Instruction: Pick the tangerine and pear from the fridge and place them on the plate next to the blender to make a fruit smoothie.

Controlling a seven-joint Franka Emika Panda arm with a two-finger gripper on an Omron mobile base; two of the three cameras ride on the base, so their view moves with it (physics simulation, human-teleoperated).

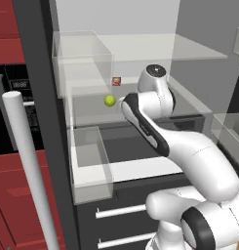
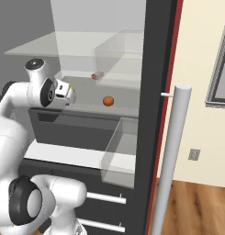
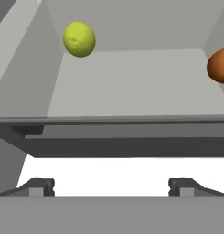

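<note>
Pear (image 3: 79, 39) sits at the back-left of the fridge (image 1: 40, 97) shelf, tangerine (image 3: 219, 66) well apart to its right, and with jaws spread wide and empty, the gripper (image 3: 111, 187) should centre on one fruit before closing.

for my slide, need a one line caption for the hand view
Open gripper faces the fridge shelf, pear far left, tangerine at right edge.
</note>
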